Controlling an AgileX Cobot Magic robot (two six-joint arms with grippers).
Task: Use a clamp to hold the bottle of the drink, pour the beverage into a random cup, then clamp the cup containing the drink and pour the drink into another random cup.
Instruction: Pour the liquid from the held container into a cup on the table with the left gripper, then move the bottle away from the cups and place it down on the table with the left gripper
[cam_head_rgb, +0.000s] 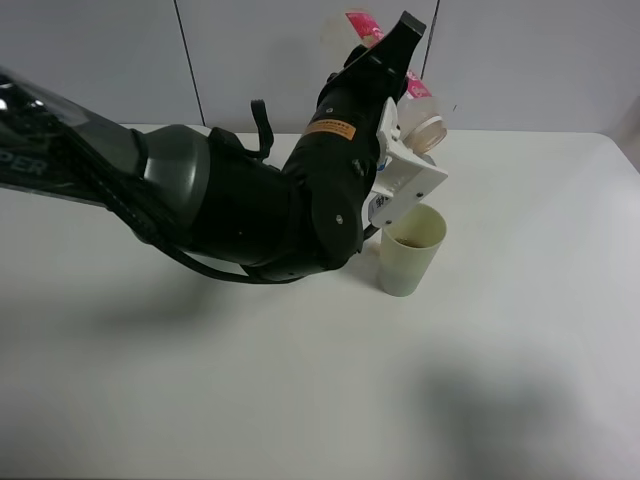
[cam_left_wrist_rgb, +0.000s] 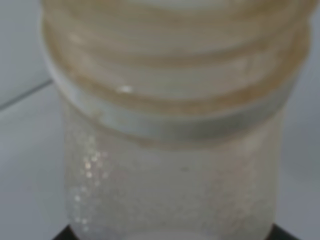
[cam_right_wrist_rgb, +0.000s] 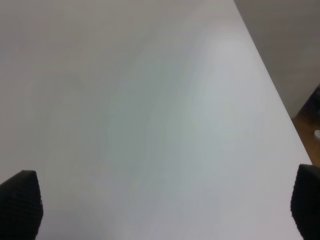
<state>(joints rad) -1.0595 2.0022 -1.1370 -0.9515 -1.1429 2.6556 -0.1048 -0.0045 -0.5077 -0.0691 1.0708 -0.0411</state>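
left arm (cam_head_rgb: 240, 210) stretched across, left pincer (cam_head_rgb: 395, 55) clamped on the bottle (cam_head_rgb: 428, 125), tipped mouth-down above the pale cup (cam_head_rgb: 408, 262); right pincer (cam_right_wrist_rgb: 160, 210) hangs wide open over the counter (cam_right_wrist_rgb: 150, 100).

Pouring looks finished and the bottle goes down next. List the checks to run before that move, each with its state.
1. Grip: left gripper shut on the bottle: ok.
2. Bottle drained: droplets on its wall, neck blurred: cannot tell.
3. Some beverage inside the cup: ok.
4. Cup upright on the table: ok.
5. Free arm ready: right gripper open: ok.
6. Place of the second cup, in no view: cannot tell.
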